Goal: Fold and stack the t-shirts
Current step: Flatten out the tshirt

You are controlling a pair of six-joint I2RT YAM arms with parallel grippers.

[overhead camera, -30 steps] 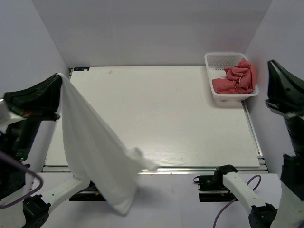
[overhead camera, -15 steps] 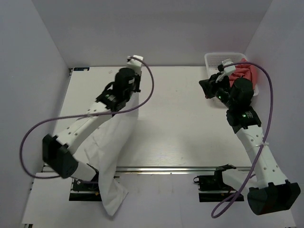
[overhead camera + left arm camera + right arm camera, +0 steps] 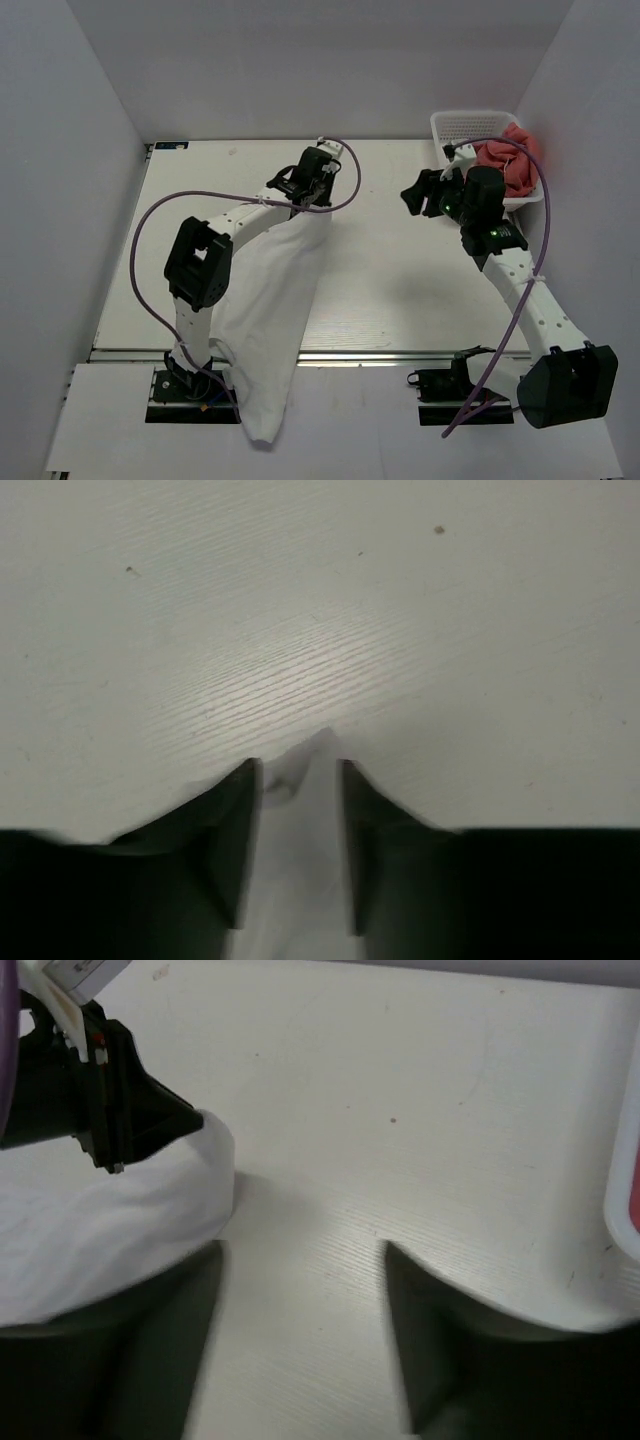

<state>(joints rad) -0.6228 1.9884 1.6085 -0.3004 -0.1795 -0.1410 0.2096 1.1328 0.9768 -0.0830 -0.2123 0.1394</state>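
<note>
A plain white t-shirt (image 3: 270, 300) lies in a long strip from the table's middle back down over the front edge. My left gripper (image 3: 306, 196) is at its far end. In the left wrist view the cloth (image 3: 300, 880) fills the narrow gap of that gripper (image 3: 297, 765), just above the tabletop. My right gripper (image 3: 412, 197) hovers open to the right of the shirt, nothing between its fingers (image 3: 302, 1250); the white cloth (image 3: 100, 1230) sits at its left. Coral-pink t-shirts (image 3: 508, 165) lie bunched in the basket.
The white lattice basket (image 3: 470, 128) stands at the back right corner, close behind the right arm; its rim (image 3: 625, 1180) shows at the right edge of the right wrist view. Grey walls enclose the table (image 3: 400, 290) on three sides.
Both arms have swung down from beside the camera to the back of the table. The left one carried the white shirt's end rightward. The right gripper's jaws have spread apart.
</note>
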